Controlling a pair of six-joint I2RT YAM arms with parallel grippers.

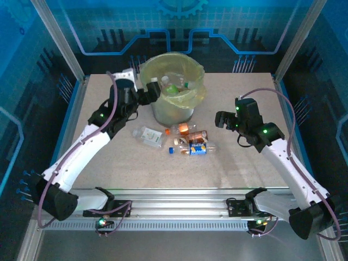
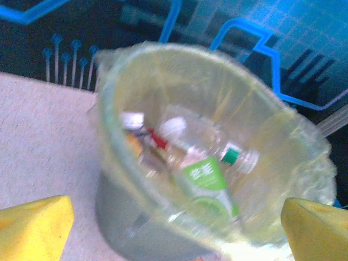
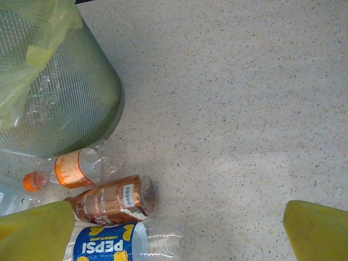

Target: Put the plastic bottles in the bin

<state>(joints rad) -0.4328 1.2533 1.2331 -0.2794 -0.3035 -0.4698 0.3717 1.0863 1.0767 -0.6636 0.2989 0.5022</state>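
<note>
Top external view gives me the bin [image 1: 169, 114] at the far middle of the table [image 1: 244, 168], its yellow-green liner [image 1: 191, 92] folded over the rim. My left hand [image 1: 154, 88] hangs at the bin's left rim, spread wide with nothing between its jaws. My right hand [image 1: 221, 119] sits to the right of the bin, well apart from it and high over the table, also spread and empty.

Some of the plastic bottles [image 1: 177, 84] lie inside the bin. Through the left wrist camera I look down into it. A clear bottle with a green label and green cap [image 2: 209, 182] lies slanted across the bottom, and there are white-capped ones beside it. The picture is too blurred for me to count them. My yellow fingertips [image 2: 33, 228] frame the bin's near wall on both sides without touching it.

Four bottles lie on the table in front of the bin. A clear flat bottle [image 1: 148, 136] is off the bin's left front. An orange-labelled bottle [image 3: 70, 168] lies at the bin's foot, and I cannot tell whether it touches. A crushed brown bottle [image 3: 115, 201] lies just beyond it from the bin. A blue Pepsi bottle [image 3: 111, 244] lies against the brown one, farthest from the bin. From the right wrist camera these three sit by my left yellow fingertip [image 3: 32, 234].
</note>
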